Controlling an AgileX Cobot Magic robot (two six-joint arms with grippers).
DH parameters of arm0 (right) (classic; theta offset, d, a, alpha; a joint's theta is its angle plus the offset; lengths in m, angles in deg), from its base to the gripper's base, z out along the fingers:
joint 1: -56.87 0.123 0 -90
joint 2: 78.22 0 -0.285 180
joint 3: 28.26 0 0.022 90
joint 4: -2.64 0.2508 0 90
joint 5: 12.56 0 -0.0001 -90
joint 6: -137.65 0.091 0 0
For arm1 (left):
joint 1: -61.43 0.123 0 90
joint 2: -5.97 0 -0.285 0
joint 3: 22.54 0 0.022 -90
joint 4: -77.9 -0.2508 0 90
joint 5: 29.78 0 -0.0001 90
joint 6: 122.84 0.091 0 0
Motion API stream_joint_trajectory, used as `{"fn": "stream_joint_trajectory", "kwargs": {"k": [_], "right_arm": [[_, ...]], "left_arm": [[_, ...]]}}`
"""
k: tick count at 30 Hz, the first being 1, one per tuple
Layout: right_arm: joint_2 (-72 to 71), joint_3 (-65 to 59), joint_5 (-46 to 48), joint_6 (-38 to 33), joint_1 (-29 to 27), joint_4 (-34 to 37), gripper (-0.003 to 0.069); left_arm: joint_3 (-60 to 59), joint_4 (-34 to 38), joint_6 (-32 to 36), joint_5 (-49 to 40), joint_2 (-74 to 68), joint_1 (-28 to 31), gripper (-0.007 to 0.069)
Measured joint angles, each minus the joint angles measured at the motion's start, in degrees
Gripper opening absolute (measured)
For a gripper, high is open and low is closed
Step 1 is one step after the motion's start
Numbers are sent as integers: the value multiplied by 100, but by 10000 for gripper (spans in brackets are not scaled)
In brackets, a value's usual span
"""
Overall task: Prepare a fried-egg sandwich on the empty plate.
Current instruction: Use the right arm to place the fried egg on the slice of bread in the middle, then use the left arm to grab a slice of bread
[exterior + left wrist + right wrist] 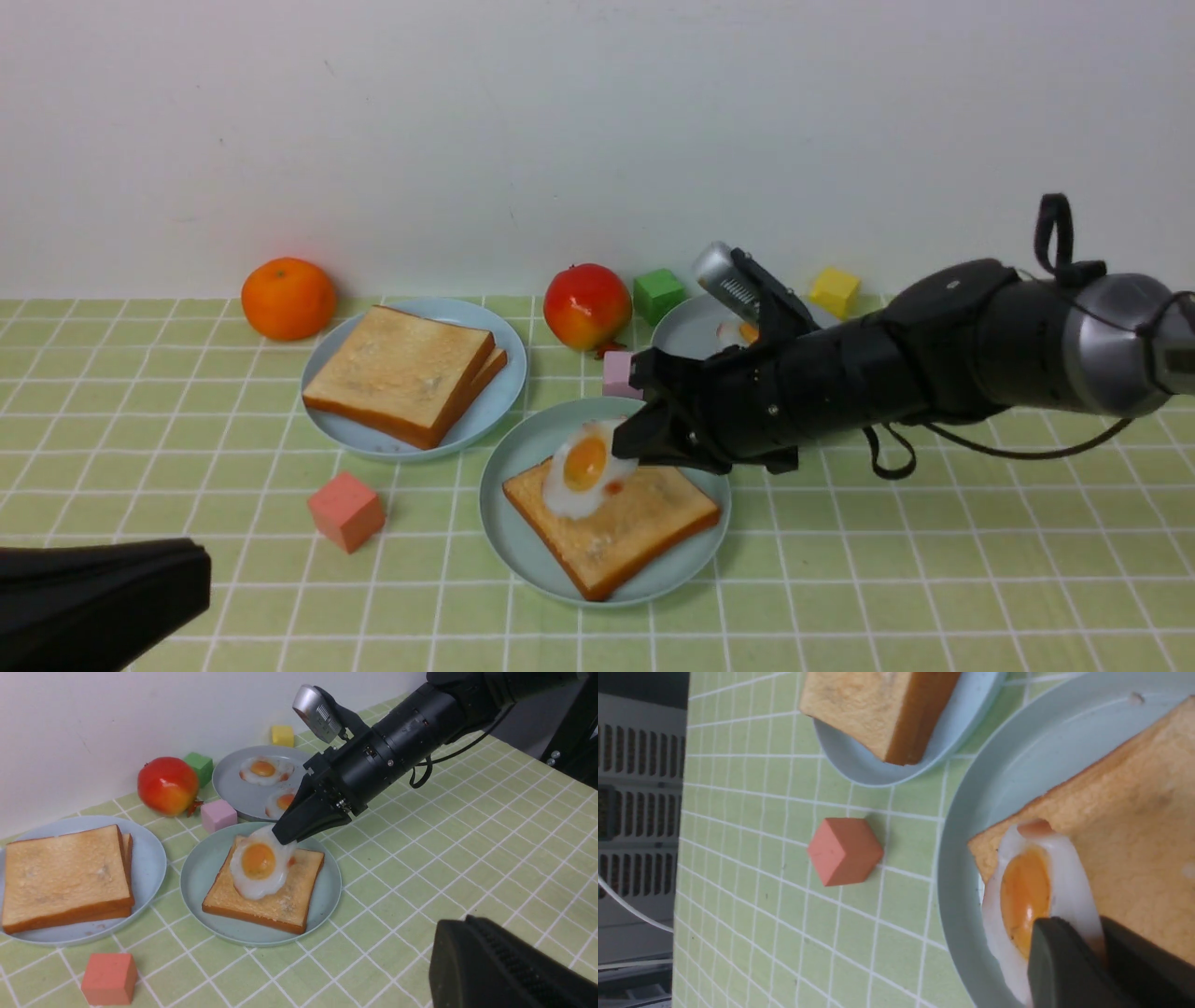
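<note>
1. Room is lying open on the near side and right of the right gripper [624, 448], where bare green-checked cloth is stretching away.
2. Behind the gripper, a pink block [617, 373] is sitting just beside the arm, and a grey plate [686, 327] farther back is showing only partly past it.
3. Left of the gripper, a light-blue plate [504, 397] is carrying a toast stack [397, 373], its rim coming near the mint-green plate [509, 527].
4. Nearer and to the left, a salmon cube [345, 511] is standing alone on the cloth.
5. Well apart at the near left, the left gripper [198, 579] is sitting clenched shut, holding nothing.
6. The right gripper's fingers are pinching the white edge of the fried egg [581, 469], which is tilting down from the fingertips onto the toast slice [644, 527].
7. The egg is looking glossy white with a round orange yolk and small reddish spots at its edge.
8. Below the fingertips, the golden, brown-crusted slice is lying flat and cornerwise on the mint-green plate, whose rim is showing all round it.
</note>
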Motion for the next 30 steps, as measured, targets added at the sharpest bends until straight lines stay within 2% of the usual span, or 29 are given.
{"fn": "stream_joint_trajectory", "kwargs": {"k": [5, 11, 15, 17, 18, 19, 23, 24, 25, 27, 30], "right_arm": [[169, 0, -36, 0, 0, -19, 131], [189, 0, 18, 0, -115, -176, 374], [-143, 0, 295, 133, -596, -873, 441], [-480, 0, 544, 421, -905, -1498, 428], [-564, 0, 611, 498, -933, -1569, 421], [-896, 0, 922, 808, -1142, -2203, 388], [-1900, 0, 1735, 1677, -1346, -3808, 258], [-2331, -8, 2072, 1993, -1351, -4288, 197], [-2393, -7, 2116, 2038, -1351, -4423, 189], [-3167, -131, 2534, 2457, -1351, -5024, 96], [-4123, -395, 2832, 2722, -1351, -5511, 20]], "left_arm": [[0, -5, -4, -59, 0, 0, 13], [0, 1, -4, -59, 0, 0, 18], [-27, 49, -4, -61, 0, 0, 22], [-116, 91, -4, -69, -31, 0, 24], [-116, 91, -4, -69, -31, 0, 24], [-154, 103, -34, -160, -180, 0, 26], [-137, 111, -357, -267, -964, 0, 26], [-74, 111, -511, -329, -1336, 0, 24], [-57, 111, -511, -340, -1402, 0, 23], [261, 49, -650, -544, -2220, 0, 0], [794, -114, -676, -789, -3184, 0, -13]]}}
